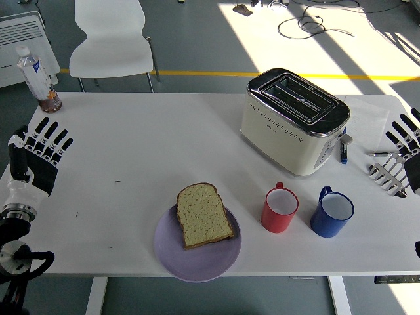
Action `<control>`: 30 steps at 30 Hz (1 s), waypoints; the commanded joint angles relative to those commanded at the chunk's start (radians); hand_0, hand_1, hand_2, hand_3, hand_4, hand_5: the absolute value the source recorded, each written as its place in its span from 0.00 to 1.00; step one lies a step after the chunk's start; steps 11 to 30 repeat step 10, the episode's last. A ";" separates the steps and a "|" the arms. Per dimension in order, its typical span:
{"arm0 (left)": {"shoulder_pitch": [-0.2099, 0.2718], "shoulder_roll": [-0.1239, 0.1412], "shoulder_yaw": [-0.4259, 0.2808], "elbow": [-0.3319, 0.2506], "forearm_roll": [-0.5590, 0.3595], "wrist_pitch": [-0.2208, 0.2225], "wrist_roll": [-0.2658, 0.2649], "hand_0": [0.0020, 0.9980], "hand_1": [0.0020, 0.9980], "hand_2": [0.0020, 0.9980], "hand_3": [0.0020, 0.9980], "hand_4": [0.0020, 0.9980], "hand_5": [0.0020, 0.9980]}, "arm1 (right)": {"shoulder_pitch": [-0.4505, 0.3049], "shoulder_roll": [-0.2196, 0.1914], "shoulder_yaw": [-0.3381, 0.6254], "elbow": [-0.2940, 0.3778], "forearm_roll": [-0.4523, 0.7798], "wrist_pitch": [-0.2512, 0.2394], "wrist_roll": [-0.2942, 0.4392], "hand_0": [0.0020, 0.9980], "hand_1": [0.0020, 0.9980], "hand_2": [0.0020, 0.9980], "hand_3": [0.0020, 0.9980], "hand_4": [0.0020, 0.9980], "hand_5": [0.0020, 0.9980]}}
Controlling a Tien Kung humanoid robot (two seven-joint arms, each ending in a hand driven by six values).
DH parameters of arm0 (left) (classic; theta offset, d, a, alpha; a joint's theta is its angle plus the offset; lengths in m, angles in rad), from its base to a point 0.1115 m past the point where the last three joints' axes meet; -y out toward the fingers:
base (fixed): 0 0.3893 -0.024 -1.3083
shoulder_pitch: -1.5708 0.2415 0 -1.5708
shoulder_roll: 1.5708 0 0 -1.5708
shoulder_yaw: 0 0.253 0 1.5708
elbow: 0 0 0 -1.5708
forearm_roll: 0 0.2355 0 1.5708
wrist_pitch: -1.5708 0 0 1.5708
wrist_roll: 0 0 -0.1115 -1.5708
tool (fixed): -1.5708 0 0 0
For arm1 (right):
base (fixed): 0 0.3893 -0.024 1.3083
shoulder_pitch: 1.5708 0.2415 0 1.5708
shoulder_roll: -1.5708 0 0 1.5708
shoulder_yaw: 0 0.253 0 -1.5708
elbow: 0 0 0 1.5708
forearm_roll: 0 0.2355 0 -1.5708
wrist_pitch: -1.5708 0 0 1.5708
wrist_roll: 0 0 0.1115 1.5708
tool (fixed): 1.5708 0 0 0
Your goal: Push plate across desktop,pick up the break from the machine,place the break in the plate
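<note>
A slice of bread (203,214) lies flat on the lilac plate (177,256) near the table's front edge, left of centre. The cream toaster (294,120) stands at the back right, and its slots look empty. My left hand (39,155) hovers at the table's left edge, fingers spread and holding nothing. My right hand (406,146) shows at the far right edge, fingers spread, also holding nothing. Both hands are far from the plate and the toaster.
A red mug (280,209) and a blue mug (332,212) stand right of the plate, in front of the toaster. A marker (343,149) lies beside the toaster. A water bottle (37,78) stands at the back left corner. A white chair (109,39) is behind the table.
</note>
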 joint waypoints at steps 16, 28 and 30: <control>-0.001 -0.003 -0.006 0.002 0.009 0.005 0.000 0.81 0.84 0.90 0.87 0.53 1.00 | 0.003 -0.001 0.005 -0.003 0.011 0.001 -0.002 0.81 0.78 0.79 0.78 0.54 0.71; -0.001 -0.003 -0.006 0.002 0.009 0.005 0.000 0.81 0.84 0.90 0.87 0.53 1.00 | 0.003 -0.001 0.005 -0.003 0.011 0.001 -0.002 0.81 0.78 0.79 0.78 0.54 0.71; -0.001 -0.003 -0.006 0.002 0.009 0.005 0.000 0.81 0.84 0.90 0.87 0.53 1.00 | 0.003 -0.001 0.005 -0.003 0.011 0.001 -0.002 0.81 0.78 0.79 0.78 0.54 0.71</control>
